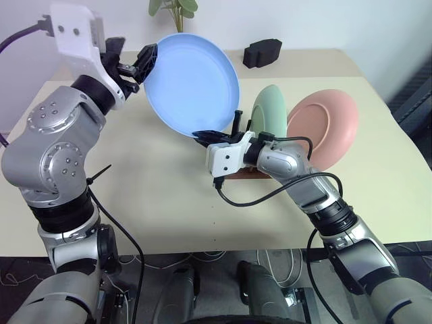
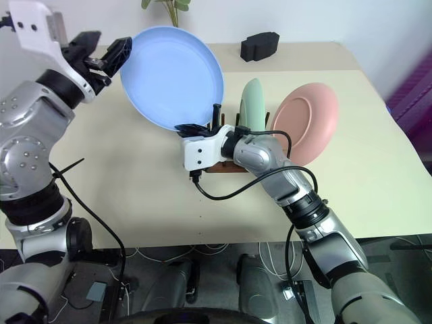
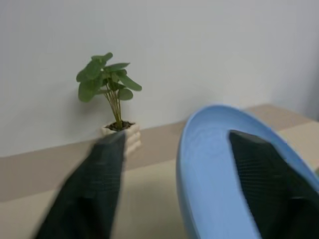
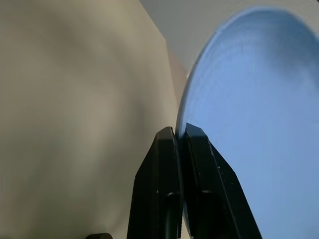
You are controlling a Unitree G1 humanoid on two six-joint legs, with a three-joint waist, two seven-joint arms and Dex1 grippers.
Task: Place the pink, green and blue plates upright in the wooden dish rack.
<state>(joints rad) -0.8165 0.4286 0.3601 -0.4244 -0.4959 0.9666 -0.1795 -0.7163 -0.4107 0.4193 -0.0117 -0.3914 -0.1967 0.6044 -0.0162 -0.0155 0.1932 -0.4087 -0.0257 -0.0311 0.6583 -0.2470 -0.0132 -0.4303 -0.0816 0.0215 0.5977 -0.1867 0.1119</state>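
The blue plate (image 1: pixel 192 81) hangs tilted in the air above the table, left of the rack. My right gripper (image 1: pixel 202 136) is shut on its lower rim, and in the right wrist view both fingers (image 4: pixel 169 164) pinch that edge. My left gripper (image 1: pixel 131 54) is open at the plate's upper left rim, its fingers spread to either side of the edge (image 3: pixel 187 164). The green plate (image 1: pixel 270 111) and the pink plate (image 1: pixel 327 125) stand upright side by side in the wooden dish rack (image 1: pixel 237 174), which my right hand mostly hides.
A black block (image 1: pixel 262 52) lies at the back of the beige table (image 1: pixel 155 196). A small potted plant (image 3: pixel 110 89) stands against the wall behind. A black cable (image 1: pixel 270 192) loops under my right wrist. The table's front edge is close below my arms.
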